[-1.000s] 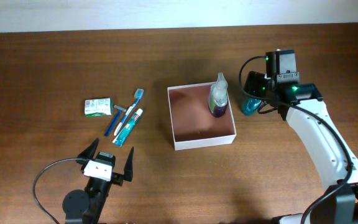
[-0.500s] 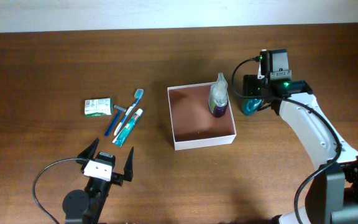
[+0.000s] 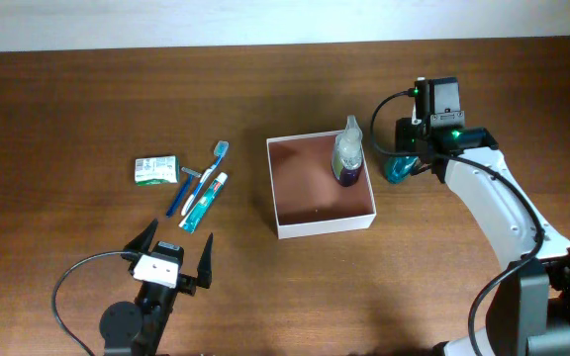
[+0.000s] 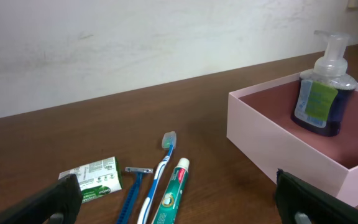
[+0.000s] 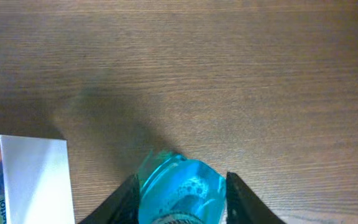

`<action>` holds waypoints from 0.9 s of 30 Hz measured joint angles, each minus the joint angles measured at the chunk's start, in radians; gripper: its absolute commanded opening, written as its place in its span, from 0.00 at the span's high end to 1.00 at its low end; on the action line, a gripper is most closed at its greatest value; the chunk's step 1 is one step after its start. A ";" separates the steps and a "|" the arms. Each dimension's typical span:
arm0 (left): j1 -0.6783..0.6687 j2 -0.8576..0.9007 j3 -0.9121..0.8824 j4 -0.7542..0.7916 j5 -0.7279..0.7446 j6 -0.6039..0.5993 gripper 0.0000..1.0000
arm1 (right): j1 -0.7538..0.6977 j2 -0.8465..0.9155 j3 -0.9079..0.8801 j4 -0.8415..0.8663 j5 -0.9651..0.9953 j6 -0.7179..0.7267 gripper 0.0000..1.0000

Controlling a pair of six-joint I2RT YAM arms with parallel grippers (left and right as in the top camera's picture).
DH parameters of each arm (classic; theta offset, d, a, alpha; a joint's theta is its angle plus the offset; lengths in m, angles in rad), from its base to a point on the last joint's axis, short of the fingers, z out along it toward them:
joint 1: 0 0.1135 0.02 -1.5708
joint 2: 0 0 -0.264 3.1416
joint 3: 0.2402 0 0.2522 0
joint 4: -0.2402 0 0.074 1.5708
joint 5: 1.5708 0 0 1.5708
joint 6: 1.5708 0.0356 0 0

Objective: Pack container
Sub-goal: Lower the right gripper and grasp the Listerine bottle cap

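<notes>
container (image 3: 310, 188) sits on the table (image 3: 67, 99) a little right of centre, square and shallow, white walls, reddish-brown floor, lidless. in the left wrist view its near wall (image 4: 272, 149) fills the right side. pump bottle (image 3: 347, 153) stands upright inside it, in the far right corner, close to the right wall; clear body, dark blue liquid, green label (image 4: 324, 87). rest of the floor bare. teal bottle (image 3: 397, 168) stands on the table just outside the right wall, apart from it. right gripper (image 3: 398, 156) is at that bottle: in the right wrist view the two dark fingers (image 5: 129, 199) lie against either side of the teal bottle (image 5: 179, 190), no gap visible, so read as clamped on it; bottle base appears to be on the table. white corner of the container (image 5: 36, 177) shows at lower left of that view. left gripper (image 3: 174, 249) is near the front edge on the left, fingers spread wide apart, holding nothing. ahead of it, well left of the container, a loose group: green-and-white packet (image 3: 154, 170) furthest left; razor (image 3: 181, 193), toothbrush (image 3: 214, 161) and toothpaste (image 3: 204, 203) lying side by side, slanted, just right of the packet.
</notes>
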 measured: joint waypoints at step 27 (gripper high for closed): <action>0.000 0.000 0.000 0.000 0.000 0.000 0.00 | 0.002 -0.188 0.000 -0.037 0.005 -0.019 0.88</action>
